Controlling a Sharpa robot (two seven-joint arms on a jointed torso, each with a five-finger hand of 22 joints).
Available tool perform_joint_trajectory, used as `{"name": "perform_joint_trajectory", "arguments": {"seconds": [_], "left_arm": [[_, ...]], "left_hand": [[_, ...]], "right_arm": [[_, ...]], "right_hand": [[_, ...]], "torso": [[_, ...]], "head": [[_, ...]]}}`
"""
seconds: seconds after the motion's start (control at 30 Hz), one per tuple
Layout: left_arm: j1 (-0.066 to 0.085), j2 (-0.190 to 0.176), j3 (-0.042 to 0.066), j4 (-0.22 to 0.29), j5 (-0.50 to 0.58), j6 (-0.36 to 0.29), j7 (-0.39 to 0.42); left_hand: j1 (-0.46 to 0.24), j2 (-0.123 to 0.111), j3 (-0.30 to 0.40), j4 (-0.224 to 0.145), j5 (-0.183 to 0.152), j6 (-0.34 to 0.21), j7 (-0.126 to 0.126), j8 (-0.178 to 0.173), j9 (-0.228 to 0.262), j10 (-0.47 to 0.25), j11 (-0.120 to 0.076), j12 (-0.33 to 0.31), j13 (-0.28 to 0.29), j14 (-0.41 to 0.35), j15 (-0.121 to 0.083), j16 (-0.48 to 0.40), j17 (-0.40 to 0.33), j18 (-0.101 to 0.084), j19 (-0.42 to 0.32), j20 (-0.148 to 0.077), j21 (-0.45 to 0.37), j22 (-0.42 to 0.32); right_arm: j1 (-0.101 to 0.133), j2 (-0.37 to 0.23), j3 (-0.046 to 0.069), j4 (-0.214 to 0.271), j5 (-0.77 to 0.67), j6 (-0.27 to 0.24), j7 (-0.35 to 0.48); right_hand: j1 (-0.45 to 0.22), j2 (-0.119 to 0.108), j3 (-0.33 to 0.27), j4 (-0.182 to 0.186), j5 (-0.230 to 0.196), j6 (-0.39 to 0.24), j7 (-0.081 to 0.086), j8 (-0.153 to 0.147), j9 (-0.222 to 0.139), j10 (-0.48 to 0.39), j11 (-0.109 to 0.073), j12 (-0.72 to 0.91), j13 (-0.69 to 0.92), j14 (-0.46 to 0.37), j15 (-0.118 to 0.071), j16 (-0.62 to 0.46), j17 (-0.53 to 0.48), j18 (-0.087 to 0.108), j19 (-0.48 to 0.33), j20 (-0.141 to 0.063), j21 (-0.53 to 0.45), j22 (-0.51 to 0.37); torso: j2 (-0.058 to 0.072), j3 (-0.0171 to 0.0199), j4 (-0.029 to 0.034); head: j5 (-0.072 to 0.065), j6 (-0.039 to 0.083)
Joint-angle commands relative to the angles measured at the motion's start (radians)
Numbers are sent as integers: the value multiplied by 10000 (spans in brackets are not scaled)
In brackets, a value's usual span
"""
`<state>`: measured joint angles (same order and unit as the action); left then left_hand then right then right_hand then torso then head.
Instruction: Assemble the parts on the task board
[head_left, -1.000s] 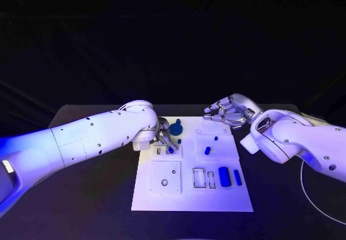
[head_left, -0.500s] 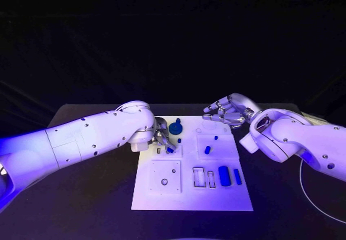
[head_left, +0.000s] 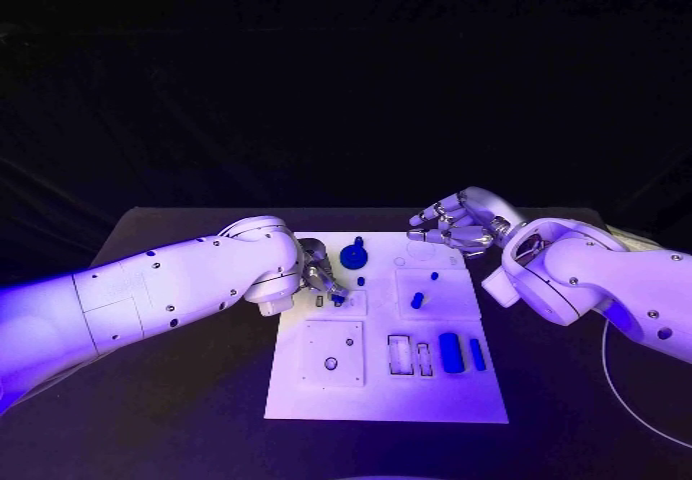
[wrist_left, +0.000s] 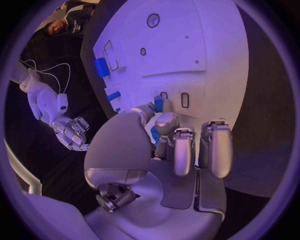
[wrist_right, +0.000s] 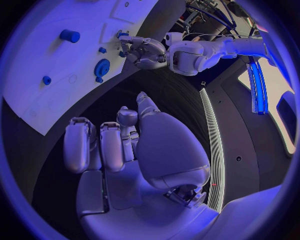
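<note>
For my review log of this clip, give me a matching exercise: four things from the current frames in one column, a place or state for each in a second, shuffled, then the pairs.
Things
1. left hand
2. right hand
3. blue gear
4. large blue cylinder

Places or states
A. lies in the board's near right part
B. pinches a small blue part over the board's left side
C. curled, holding nothing, past the board's far right corner
D. sits on the board's far part

Pairs: 1-B, 2-C, 3-D, 4-A

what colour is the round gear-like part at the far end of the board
Blue. The round gear-like part stands out against the white task board, clearest in the head view.
</note>
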<state>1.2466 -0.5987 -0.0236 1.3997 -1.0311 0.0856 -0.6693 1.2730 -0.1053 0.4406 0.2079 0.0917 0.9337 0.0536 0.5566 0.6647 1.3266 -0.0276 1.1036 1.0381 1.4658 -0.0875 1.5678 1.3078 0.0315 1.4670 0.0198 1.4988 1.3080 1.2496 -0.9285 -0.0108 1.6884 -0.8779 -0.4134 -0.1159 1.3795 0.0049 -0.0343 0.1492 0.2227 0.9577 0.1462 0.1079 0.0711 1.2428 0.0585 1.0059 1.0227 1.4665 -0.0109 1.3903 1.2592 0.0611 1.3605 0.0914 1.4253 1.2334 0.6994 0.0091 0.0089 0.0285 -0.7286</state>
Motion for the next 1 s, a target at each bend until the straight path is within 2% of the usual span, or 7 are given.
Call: {"name": "perform_joint_trajectory", "arguments": {"seconds": [0.03, 0.17, 0.33, 0.63, 0.8, 1.0], "left_arm": [[-64, -14, 6, 49, -192, -558, 121], [-173, -34, 4, 45, -393, -366, 84], [-219, -62, 3, 42, -502, -108, 53], [-247, -128, 1, 79, -543, 465, 22], [-253, -139, 1, 56, -539, 579, 17], [-255, -120, -2, 12, -571, 645, 7]], "left_hand": [[-107, 9, 1890, -1818, -30, 6, -87, 43, 31, 63, -8, 72, 27, 1050, 23, 30, 2630, -61, 509, 69, 39, 1712], [-132, 1, 1933, -1828, -31, 5, -88, 52, 48, 61, -10, 65, 16, 1050, 21, 30, 2630, -60, 507, 68, 35, 1709], [-132, 1, 1933, -1828, -31, 5, -88, 52, 48, 61, -10, 65, 16, 1050, 21, 30, 2630, -60, 507, 68, 35, 1709], [-264, -63, 2051, -1849, 24, 33, -108, 115, 124, 99, -22, 122, 67, 1050, 13, 30, 2630, -61, 512, 62, 37, 1718], [-388, -105, 2134, -1845, 89, 55, -131, 180, 198, 113, -40, 137, 70, 1050, 1, 30, 2630, -62, 516, 52, 40, 1725], [-388, -105, 2134, -1845, 89, 55, -131, 180, 198, 113, -40, 137, 70, 1050, 1, 30, 2630, -62, 516, 52, 40, 1725]], "right_arm": [[1, -1, -1, 3, -75, 159, 37], [0, -1, -2, 1, -71, 183, 42], [0, -5, -4, 0, -69, 203, 42], [0, -9, -5, 0, -68, 218, 57], [0, -16, -5, 4, -68, 204, 81], [0, -20, -5, 11, -68, 208, 87]], "right_hand": [[-12, 93, -45, -12, 46, 35, 16, 37, -13, -72, 6, -39, -14, 435, -50, -47, -9, 139, -74, 26, -56, -8], [-12, 93, -45, -12, 46, 35, 16, 37, -13, -72, 6, -39, -14, 435, -50, -47, -9, 139, -74, 26, -56, -8], [-28, 93, -55, -1, 50, 35, 17, 38, -14, -77, 7, -45, -22, 433, -49, -52, -15, 144, -90, 26, -68, -33], [-28, 93, -55, -1, 50, 35, 17, 38, -14, -77, 7, -45, -22, 433, -49, -52, -15, 144, -90, 26, -68, -33], [-28, 93, -55, -1, 50, 35, 17, 38, -14, -77, 7, -45, -22, 433, -49, -52, -15, 144, -90, 26, -68, -33], [-28, 93, -55, -1, 50, 35, 17, 38, -14, -77, 7, -45, -22, 433, -49, -52, -15, 144, -90, 26, -68, -33]], "torso": [[3, -6, 1], [7, -9, -26], [10, -2, -32], [15, -3, -35], [7, -1, -10], [10, -2, -21]], "head": [[31, -5], [53, -12], [69, -30], [85, -53], [64, -54], [80, -56]]}}
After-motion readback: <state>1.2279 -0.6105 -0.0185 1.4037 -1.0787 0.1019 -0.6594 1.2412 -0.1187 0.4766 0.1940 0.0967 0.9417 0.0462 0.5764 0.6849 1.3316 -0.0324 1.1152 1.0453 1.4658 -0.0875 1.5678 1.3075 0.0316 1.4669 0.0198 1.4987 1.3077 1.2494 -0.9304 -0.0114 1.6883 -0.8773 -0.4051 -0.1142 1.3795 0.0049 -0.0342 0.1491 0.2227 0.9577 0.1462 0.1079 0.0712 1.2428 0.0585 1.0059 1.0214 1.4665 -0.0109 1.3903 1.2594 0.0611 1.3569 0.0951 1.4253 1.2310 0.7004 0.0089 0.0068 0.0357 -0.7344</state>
